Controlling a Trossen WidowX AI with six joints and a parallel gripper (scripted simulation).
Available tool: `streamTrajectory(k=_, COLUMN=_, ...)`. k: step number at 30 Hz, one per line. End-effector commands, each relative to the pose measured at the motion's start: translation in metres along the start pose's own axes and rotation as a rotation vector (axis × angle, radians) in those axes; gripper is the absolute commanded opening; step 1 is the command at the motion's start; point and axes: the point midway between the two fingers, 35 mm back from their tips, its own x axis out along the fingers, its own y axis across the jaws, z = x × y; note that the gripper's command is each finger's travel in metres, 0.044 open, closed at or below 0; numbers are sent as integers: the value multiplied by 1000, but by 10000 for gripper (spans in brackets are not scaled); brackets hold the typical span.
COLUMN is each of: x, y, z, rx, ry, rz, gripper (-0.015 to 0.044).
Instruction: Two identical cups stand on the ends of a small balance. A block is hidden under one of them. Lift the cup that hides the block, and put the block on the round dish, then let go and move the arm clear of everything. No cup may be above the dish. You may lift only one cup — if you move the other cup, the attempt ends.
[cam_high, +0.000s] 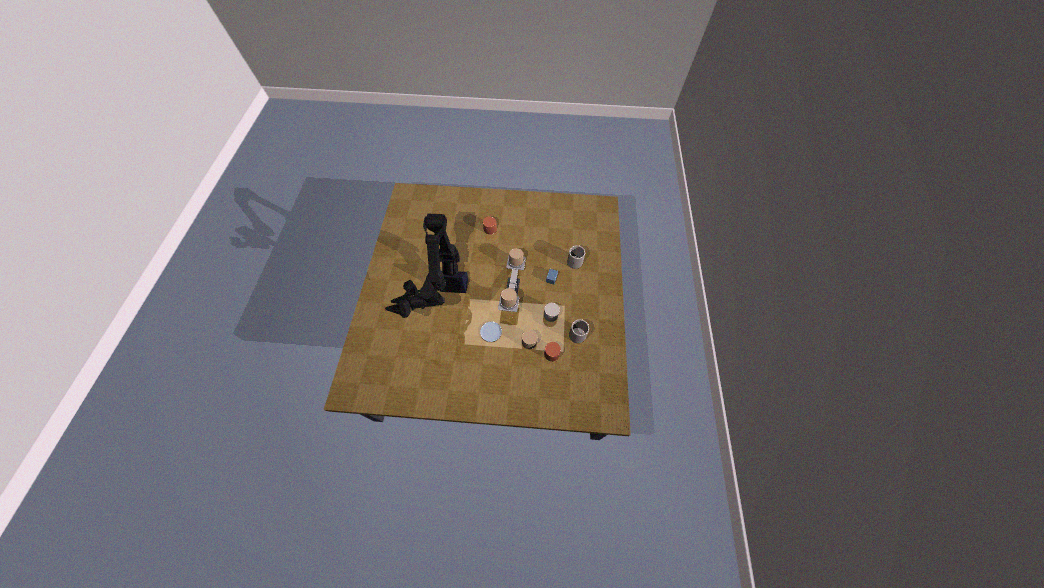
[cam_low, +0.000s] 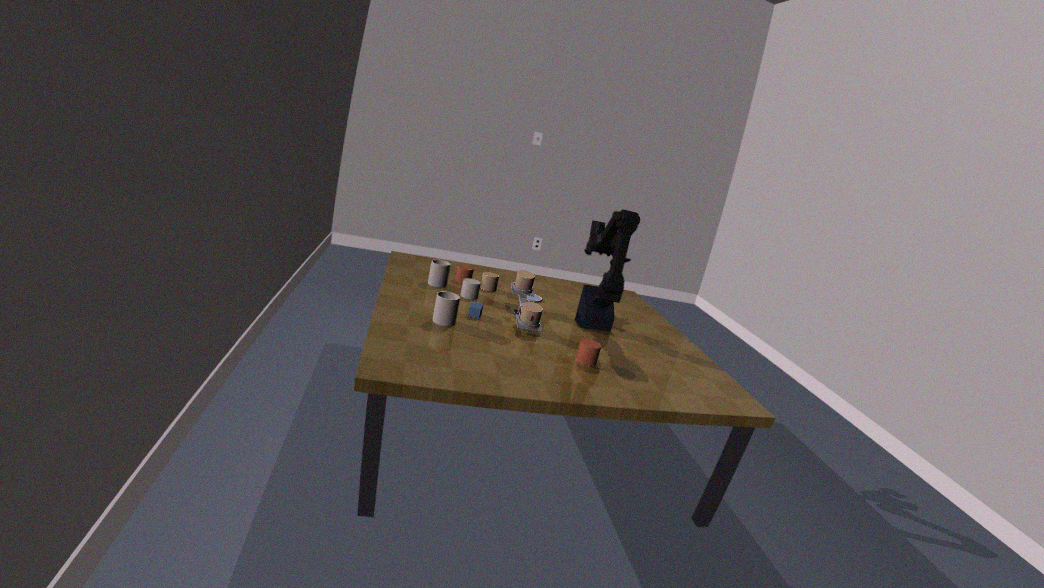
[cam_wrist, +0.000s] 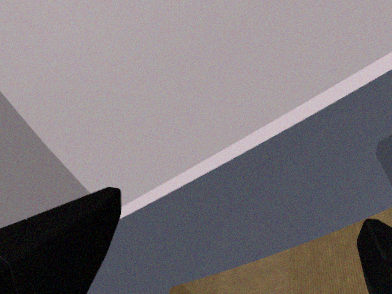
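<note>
Two tan cups stand on the ends of the small grey balance (cam_high: 513, 278). One cup (cam_high: 516, 257) (cam_low: 531, 314) is on the end farther from the dish, the other cup (cam_high: 509, 298) (cam_low: 524, 281) on the end nearer the dish. I cannot tell from these views which end is lower, and no block shows under either cup. The round pale blue dish (cam_high: 490, 332) (cam_low: 534, 298) has nothing on it. My gripper (cam_high: 390, 303) (cam_wrist: 243, 218) is open and empty, raised on the far side of the arm's base from the balance.
A blue block (cam_high: 552, 276) (cam_low: 474, 310) lies beyond the balance. Two grey mugs (cam_high: 576, 257) (cam_high: 579, 330), a white cup (cam_high: 551, 311), another tan cup (cam_high: 529, 338) and two red cups (cam_high: 553, 351) (cam_high: 489, 225) stand around. A pale mat (cam_high: 536, 322) lies under the dish.
</note>
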Motion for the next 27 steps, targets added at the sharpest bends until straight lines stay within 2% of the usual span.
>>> streamTrajectory(k=1, x=0, y=0, z=0, rx=-4, ry=3, rz=2, gripper=426)
streamTrajectory(k=2, x=-1, y=2, z=-1, rx=-17, ry=12, rz=10, gripper=440)
streamTrajectory(k=27, x=-61, y=41, z=-28, rx=-647, ry=414, rz=440, gripper=440)
